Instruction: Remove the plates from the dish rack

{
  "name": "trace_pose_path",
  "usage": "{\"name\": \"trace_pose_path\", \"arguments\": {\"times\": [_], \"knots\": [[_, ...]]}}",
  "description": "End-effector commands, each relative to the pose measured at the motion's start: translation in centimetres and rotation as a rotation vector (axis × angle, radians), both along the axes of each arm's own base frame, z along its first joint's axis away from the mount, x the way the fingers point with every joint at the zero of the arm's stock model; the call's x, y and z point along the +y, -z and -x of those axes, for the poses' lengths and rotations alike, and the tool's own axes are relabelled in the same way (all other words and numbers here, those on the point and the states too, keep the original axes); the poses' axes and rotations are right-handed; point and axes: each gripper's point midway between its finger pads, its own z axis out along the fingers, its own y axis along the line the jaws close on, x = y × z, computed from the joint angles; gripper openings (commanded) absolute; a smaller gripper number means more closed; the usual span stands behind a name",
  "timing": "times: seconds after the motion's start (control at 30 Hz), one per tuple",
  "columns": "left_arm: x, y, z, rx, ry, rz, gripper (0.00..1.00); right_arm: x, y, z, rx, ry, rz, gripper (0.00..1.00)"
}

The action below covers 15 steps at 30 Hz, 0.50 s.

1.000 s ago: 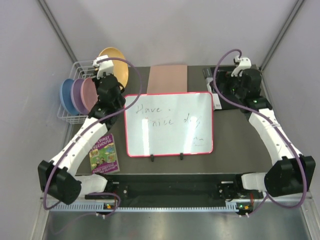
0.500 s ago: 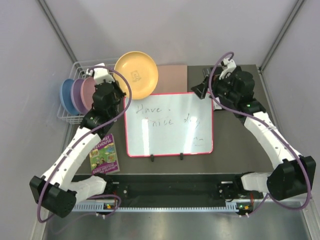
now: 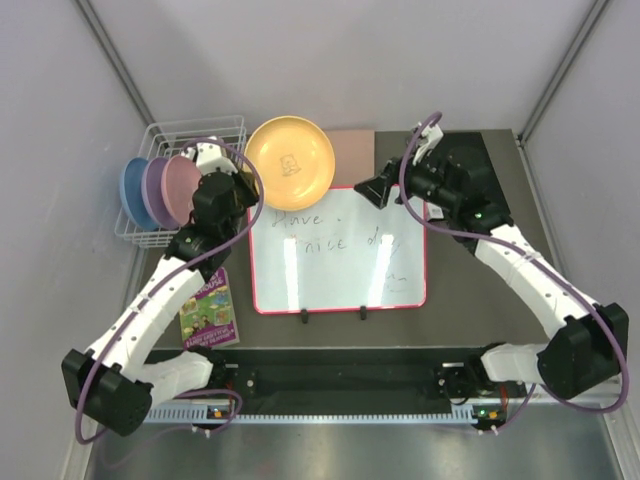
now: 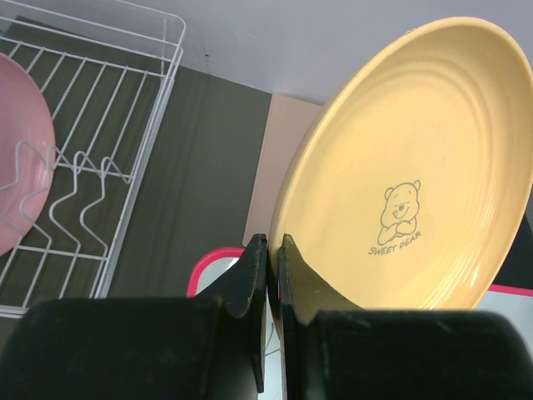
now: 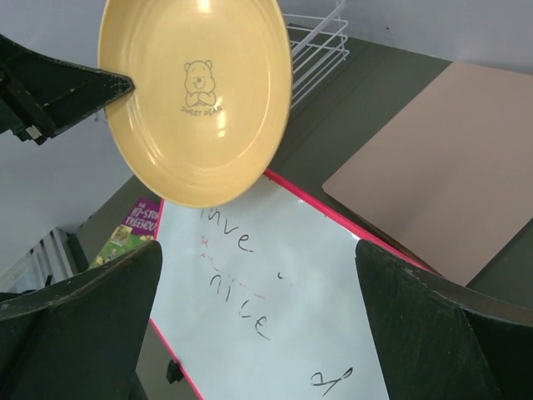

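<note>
My left gripper (image 3: 243,180) is shut on the rim of the orange-yellow plate (image 3: 290,162), holding it in the air right of the white wire dish rack (image 3: 200,128) and above the whiteboard's far edge. The plate fills the left wrist view (image 4: 408,175), with the fingers (image 4: 254,267) pinching its edge, and shows in the right wrist view (image 5: 196,92). The pinkish-lilac plate (image 3: 180,188) and light blue plate (image 3: 132,192) stand in the rack. My right gripper (image 3: 370,190) is open and empty, just right of the held plate.
A red-framed whiteboard (image 3: 340,250) with writing lies mid-table. A tan mat (image 3: 355,150) lies behind it. A purple book (image 3: 208,308) lies at the left front. Grey walls close in the back and sides.
My left gripper has carried the orange-yellow plate out of the rack and rightward over the whiteboard. My right arm has swung left toward the plate.
</note>
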Motion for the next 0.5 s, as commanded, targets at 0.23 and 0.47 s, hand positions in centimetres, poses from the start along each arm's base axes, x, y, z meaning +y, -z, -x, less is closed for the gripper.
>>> {"name": "trace_pose_path", "arguments": {"times": [0.23, 0.47], "knots": [[-3.0, -3.3, 1.5, -0.103, 0.152, 0.146, 0.00, 3.8, -1.7, -1.2, -0.052, -0.073, -0.039, 0.98], [-4.1, -2.6, 2.2, -0.088, 0.217, 0.160, 0.00, 4.6, -0.8, -3.2, -0.034, -0.066, -0.027, 0.87]]}}
